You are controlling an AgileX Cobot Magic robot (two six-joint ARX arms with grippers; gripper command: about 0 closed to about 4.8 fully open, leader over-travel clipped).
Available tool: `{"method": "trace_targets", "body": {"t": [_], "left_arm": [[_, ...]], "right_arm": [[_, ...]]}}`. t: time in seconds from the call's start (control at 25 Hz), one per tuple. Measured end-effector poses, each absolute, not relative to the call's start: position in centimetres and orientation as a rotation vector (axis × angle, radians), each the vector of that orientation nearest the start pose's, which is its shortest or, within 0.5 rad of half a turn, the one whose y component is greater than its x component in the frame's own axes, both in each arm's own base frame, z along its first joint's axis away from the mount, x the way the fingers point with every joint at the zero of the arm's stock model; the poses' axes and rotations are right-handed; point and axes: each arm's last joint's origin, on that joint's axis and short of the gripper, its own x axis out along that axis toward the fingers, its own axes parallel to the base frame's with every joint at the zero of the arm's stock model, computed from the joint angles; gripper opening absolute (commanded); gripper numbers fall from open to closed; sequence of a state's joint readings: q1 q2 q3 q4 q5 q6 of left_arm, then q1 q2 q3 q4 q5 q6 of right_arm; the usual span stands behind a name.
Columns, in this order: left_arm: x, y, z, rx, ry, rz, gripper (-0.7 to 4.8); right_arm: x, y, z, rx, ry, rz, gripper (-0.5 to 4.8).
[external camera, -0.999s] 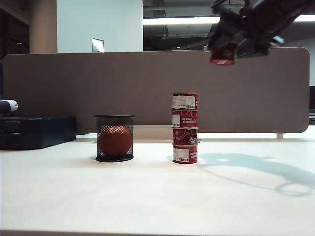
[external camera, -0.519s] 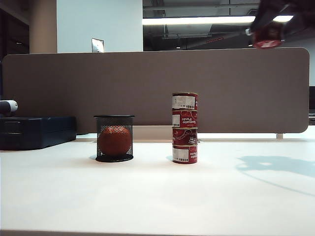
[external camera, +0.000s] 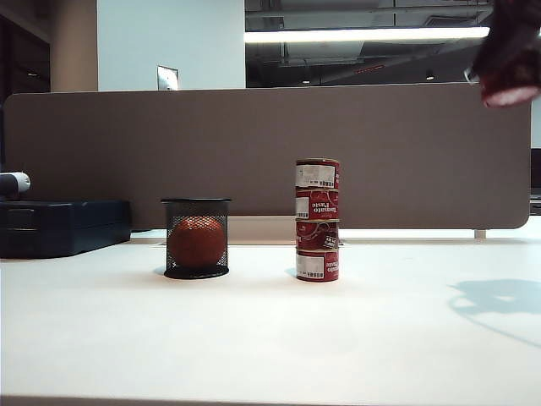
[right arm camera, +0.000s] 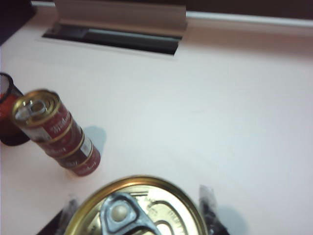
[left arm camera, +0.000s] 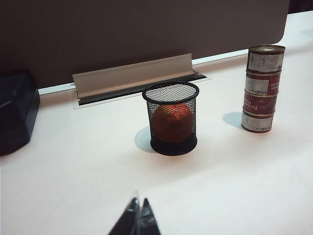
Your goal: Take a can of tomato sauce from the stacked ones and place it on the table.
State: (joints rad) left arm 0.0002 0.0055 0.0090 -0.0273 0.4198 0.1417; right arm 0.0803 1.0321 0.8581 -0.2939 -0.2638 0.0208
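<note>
The right pincer (right arm camera: 137, 215) grips the can of tomato sauce (right arm camera: 139, 208) between its two fingers, one on each side of the gold rim, lid and pull-tab facing toward the wrist camera. In the exterior view, the can (external camera: 510, 91) hangs high above the table (external camera: 254, 338) near its right edge, blurred, well clear of the surface. The stacked ones (external camera: 318, 220), four tins now, stand upright toward the middle of the table's far side, well apart from the held can. The can's axis looks tilted well off vertical, though the bare table lies beneath it; lowering alone would not set it on its base. The left pincer (left arm camera: 137, 221) hangs with its tips together, holding nothing, toward the near left edge, short of the mesh cup (left arm camera: 170, 117) holding an orange ball (left arm camera: 170, 121); the right arm is clearly the one placed to finish.
</note>
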Motion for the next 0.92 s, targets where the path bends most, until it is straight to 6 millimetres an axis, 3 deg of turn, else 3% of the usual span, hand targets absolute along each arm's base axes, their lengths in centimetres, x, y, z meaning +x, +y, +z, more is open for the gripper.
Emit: {"method": "trace_targets", "body": {"t": [0.12, 0.48, 0.6, 0.92], "left_arm": [[9.5, -1.2, 16.4, 0.135, -0.007, -0.425, -0.05], [9.5, -1.2, 16.3, 0.134, -0.006, -0.426, -0.05], [9.5, -1.2, 16.4, 0.134, -0.007, -0.427, -0.05], [9.5, -1.2, 16.3, 0.134, -0.006, -0.427, -0.05]], "right_arm": [[20.3, 2.4, 27.1, 0.071, 0.516, 0.33, 2.01], [19.6, 2.3, 22.4, 0.091, 0.524, 0.323, 2.01], [18.9, 2.3, 19.4, 0.09, 0.478, 0.323, 2.01], [17.5, 1.8, 16.0, 0.059, 0.395, 0.189, 2.01]]}}
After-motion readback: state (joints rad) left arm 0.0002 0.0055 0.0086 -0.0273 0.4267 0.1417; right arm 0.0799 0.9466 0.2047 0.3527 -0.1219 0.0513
